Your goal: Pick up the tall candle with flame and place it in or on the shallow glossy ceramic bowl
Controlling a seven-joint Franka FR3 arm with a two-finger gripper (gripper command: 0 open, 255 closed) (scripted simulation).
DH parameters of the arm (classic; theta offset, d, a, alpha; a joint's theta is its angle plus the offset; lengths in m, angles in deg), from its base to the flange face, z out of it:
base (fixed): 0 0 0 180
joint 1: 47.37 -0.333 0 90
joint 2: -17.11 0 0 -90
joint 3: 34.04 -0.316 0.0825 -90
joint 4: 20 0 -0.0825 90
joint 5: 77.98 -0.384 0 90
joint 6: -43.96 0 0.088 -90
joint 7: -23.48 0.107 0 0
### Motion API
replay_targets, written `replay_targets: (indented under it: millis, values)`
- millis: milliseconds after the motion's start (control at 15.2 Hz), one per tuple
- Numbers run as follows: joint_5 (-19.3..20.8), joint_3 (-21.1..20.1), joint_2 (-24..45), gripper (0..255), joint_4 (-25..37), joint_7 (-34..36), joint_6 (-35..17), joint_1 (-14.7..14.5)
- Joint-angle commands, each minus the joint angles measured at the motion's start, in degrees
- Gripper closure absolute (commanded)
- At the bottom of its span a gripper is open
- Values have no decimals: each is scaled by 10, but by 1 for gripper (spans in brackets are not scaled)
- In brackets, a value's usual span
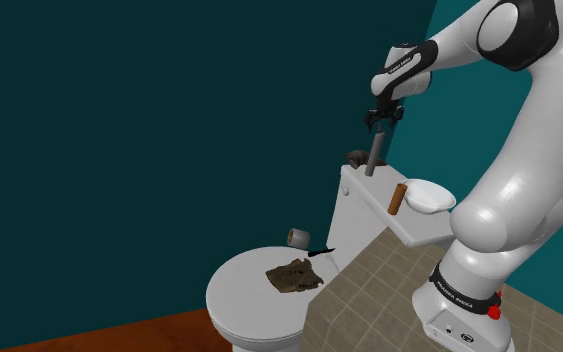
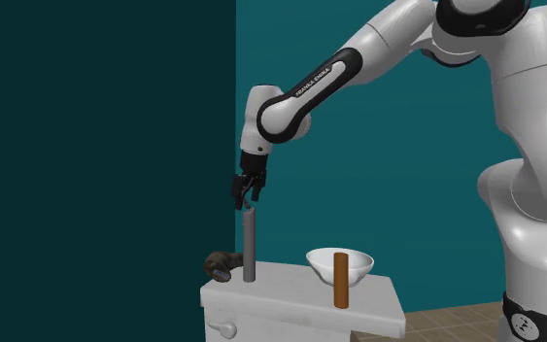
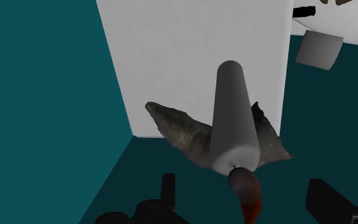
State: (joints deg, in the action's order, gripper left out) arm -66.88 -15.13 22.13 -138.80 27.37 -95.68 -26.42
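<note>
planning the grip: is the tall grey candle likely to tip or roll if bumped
Probably tippy: the grey candle stands upright, tall and thin, on the tank lid. Once down, its round shape would likely roll. It looks stiff, so the open gripper should lift it straight.

The tall candle [image 2: 249, 245] looks matt, smooth grey; the bowl [image 2: 331, 260] glossy white; the lump [image 2: 220, 262] at the tank lid's [image 2: 290, 293] corner rough, perhaps stone.

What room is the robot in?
Most likely a bathroom: there is a white toilet with a tank behind it, what looks like a toilet roll beside it, and a tiled surface under the robot.
</note>
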Motion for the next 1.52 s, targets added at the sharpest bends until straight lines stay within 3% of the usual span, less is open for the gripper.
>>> replay_targets:
  millis: [0, 594, 660, 1254, 1452]
  values:
    - [-4, 1, 12, 0, -2, -2, -14, 2]
    - [-7, 1, 21, 0, -2, -5, -24, 4]
    - [-7, 1, 21, 255, -2, -5, -24, 4]
    - [-7, 1, 21, 255, -2, -5, -24, 4]
    - [-6, 1, 10, 255, 9, -7, -2, 3]
